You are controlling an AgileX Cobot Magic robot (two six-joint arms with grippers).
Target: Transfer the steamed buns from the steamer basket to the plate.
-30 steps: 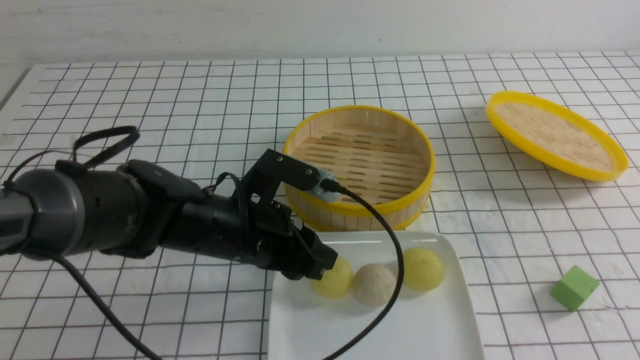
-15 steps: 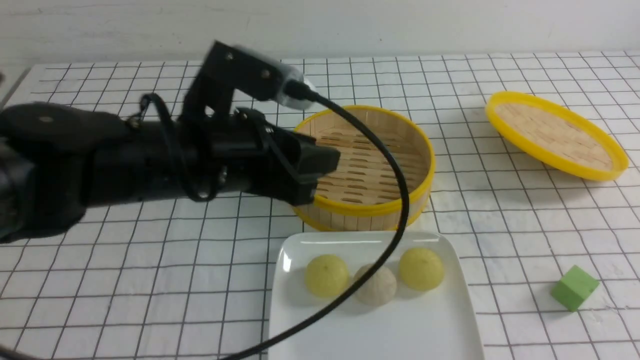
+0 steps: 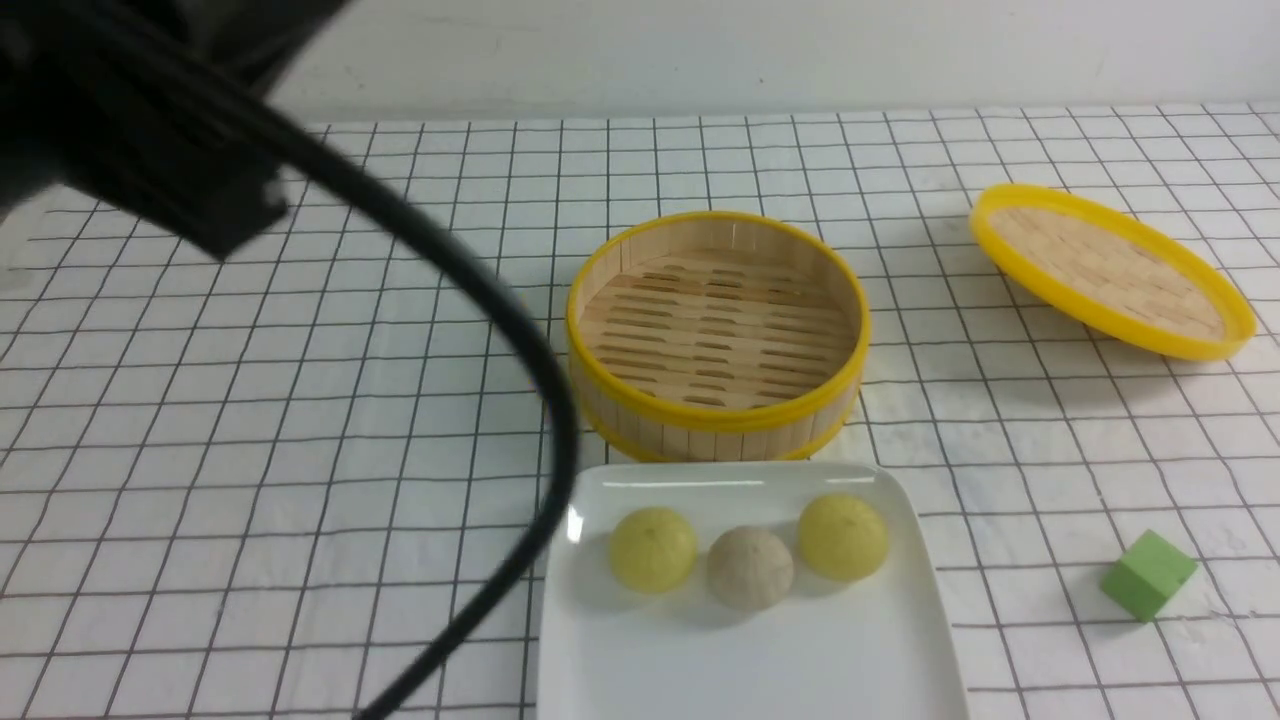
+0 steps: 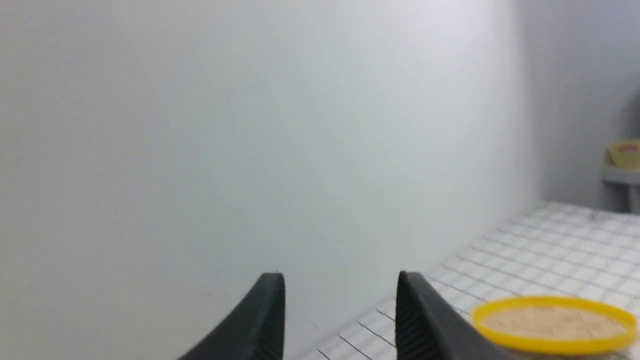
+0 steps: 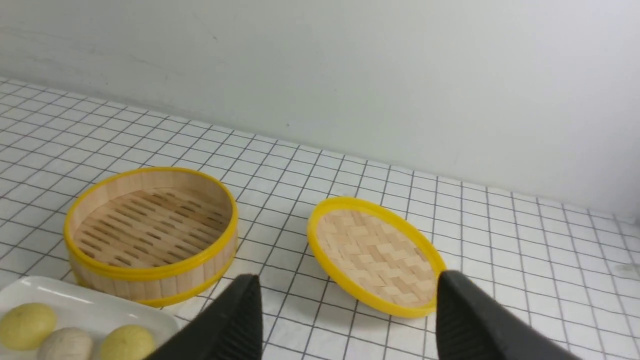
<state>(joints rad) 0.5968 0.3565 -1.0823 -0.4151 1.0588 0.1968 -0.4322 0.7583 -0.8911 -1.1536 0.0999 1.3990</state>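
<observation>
Three steamed buns lie in a row on the white plate: a yellow one, a beige one and another yellow one. Just behind the plate the steamer basket stands with nothing inside. My left arm is a dark blur high at the far left, well away from both. The left gripper is open and empty, facing the wall. My right gripper is open and empty above the table, facing the lid. The right wrist view also shows the plate with its buns.
The yellow-rimmed woven lid lies tilted at the back right. A green cube sits near the right front. My left arm's black cable arcs down past the plate's left edge. A white wall closes the table's far side.
My left arm has risen from the plate's left side and swung up and to the far left, leaving the left yellow bun on the plate. The buns, basket and lid have stayed put.
</observation>
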